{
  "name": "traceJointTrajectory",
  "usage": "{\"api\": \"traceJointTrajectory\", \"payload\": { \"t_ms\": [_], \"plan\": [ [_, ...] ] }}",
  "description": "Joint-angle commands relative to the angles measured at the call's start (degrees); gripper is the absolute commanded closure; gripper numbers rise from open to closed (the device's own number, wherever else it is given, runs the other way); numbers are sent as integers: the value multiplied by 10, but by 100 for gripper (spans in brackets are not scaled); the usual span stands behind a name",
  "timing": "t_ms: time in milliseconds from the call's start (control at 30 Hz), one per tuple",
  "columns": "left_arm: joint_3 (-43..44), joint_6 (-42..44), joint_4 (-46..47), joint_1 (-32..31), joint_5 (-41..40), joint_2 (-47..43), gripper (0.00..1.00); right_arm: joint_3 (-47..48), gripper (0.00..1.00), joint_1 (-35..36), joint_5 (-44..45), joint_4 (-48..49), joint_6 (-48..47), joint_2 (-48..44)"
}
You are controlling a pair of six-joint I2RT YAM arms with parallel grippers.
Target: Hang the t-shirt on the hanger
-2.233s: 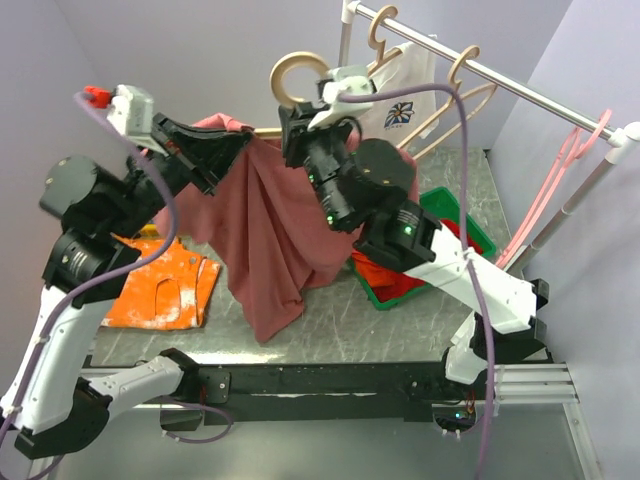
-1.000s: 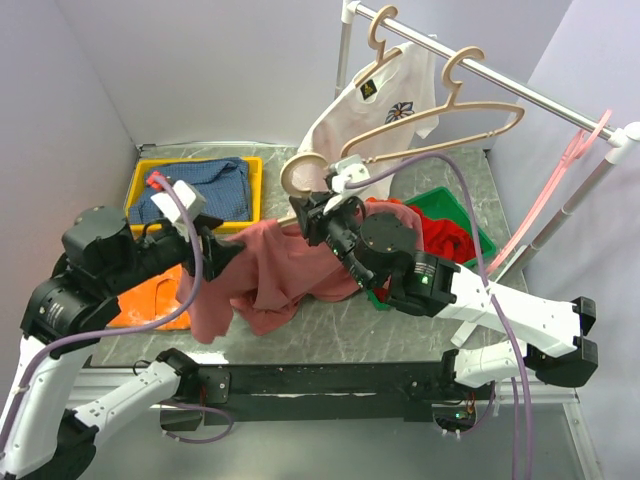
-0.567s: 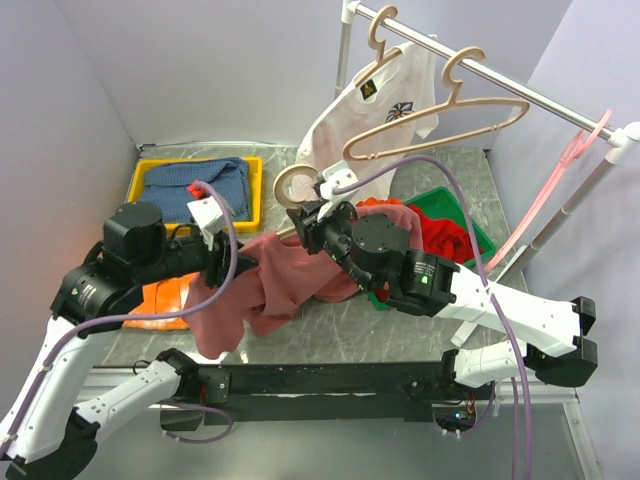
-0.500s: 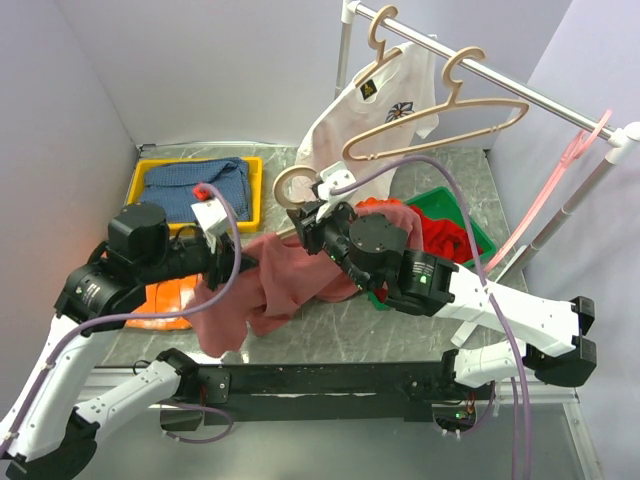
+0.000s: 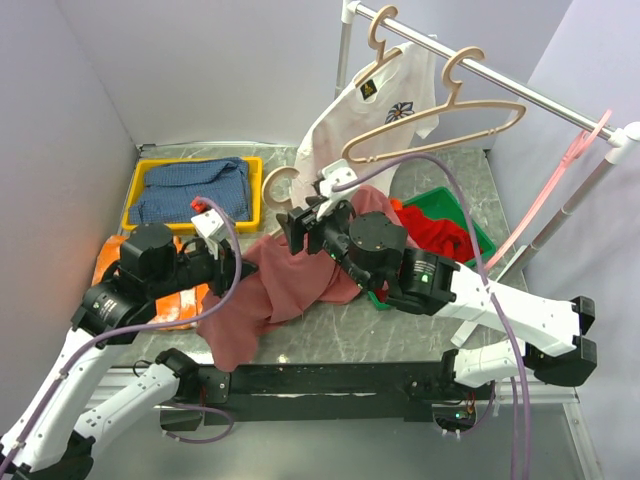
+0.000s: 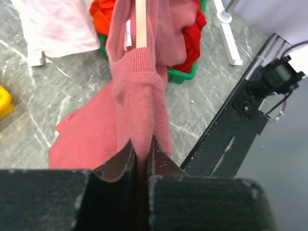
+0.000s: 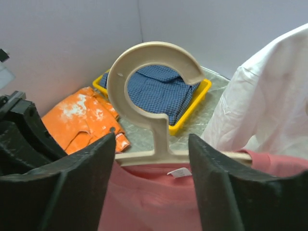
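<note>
The dusty-rose t-shirt (image 5: 290,285) drapes over the beige wooden hanger (image 5: 272,186) and trails onto the table. My left gripper (image 5: 235,265) is shut on a fold of the t-shirt (image 6: 142,96), just below the hanger's bar (image 6: 140,21). My right gripper (image 5: 300,225) stands open. Its fingers (image 7: 72,192) flank the hanger's neck without touching it. The round hook of the hanger (image 7: 154,72) rises above them. The t-shirt's collar and white label (image 7: 180,172) sit just under the neck.
A rail (image 5: 520,90) at the back right carries a white logo t-shirt (image 5: 375,100), a bare wooden hanger (image 5: 450,105) and a pink plastic hanger (image 5: 560,190). A yellow tray (image 5: 195,162) holds blue checked cloth. A green bin (image 5: 478,238) holds red garments. An orange garment (image 5: 175,300) lies left.
My left gripper has closed on a fold of the t-shirt. My right gripper has opened off the hanger's neck. Hanger and shirt have come down a long way.
</note>
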Motion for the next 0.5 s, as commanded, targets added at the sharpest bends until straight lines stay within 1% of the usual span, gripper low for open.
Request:
{"api": "traceJointTrajectory", "payload": {
  "t_ms": [0,133,200,333,467],
  "plan": [
    [11,-5,58,2,-25,-17,99,1,28,5,31,11,18,-46],
    [25,-3,46,2,-51,-32,99,-64,25,8,51,13,43,-85],
    [41,9,28,3,-71,-31,99,-108,25,10,67,18,68,-108],
    [62,19,-25,2,-85,-12,99,-163,25,10,116,11,114,-136],
    [67,18,-29,3,-110,-12,99,-210,25,10,170,-11,197,-149]
  ]
}}
